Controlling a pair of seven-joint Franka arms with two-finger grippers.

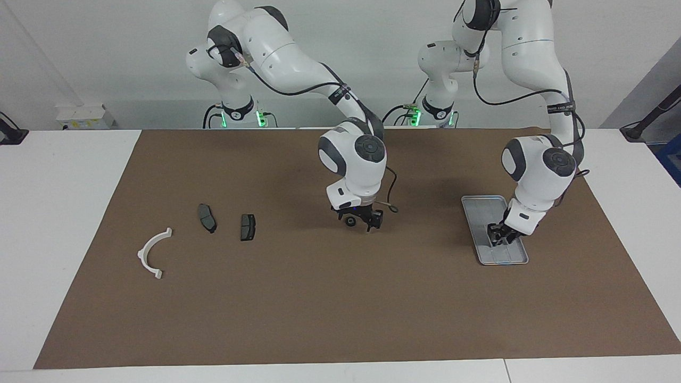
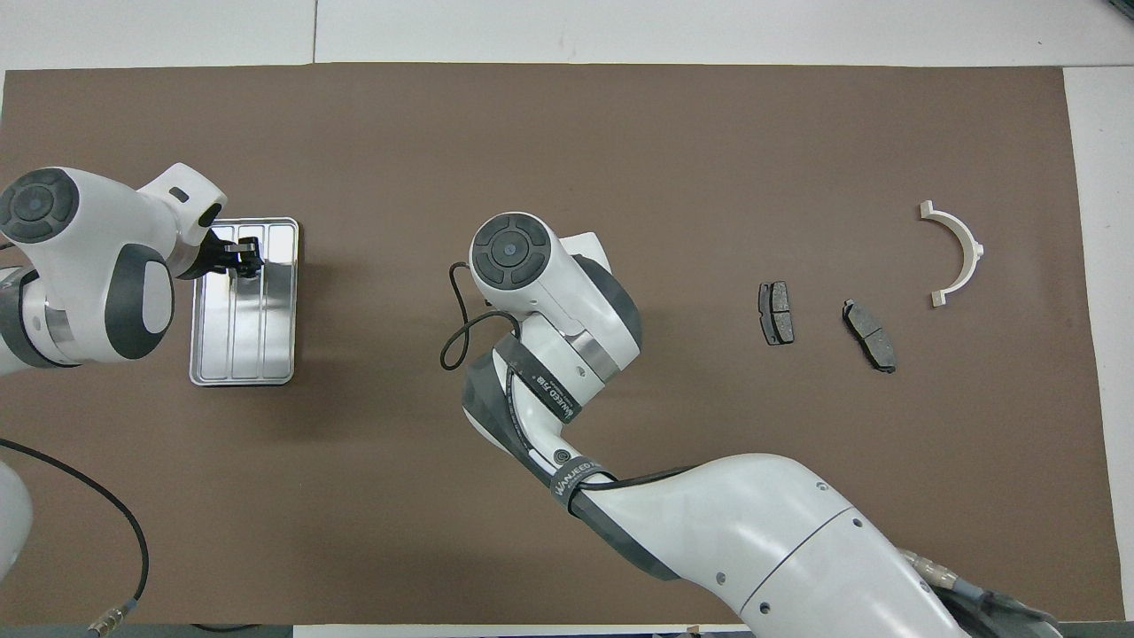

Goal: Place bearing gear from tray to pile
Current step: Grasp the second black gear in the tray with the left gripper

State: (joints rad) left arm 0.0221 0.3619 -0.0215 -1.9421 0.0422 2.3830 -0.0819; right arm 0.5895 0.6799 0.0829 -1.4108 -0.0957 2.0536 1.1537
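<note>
The silver-grey tray lies on the brown mat toward the left arm's end; it also shows in the overhead view. My left gripper is down in the part of the tray farther from the robots. Something small and dark shows at its tip, and I cannot make out the bearing gear apart from it. My right gripper hangs low over the middle of the mat, with a small dark round piece at its tip. Its own arm hides it in the overhead view. The pile lies toward the right arm's end: a white arc and two dark pads.
The rest of the tray holds no loose part that I can see. The brown mat covers most of the white table. In the overhead view the arc lies farther from the robots than the two pads.
</note>
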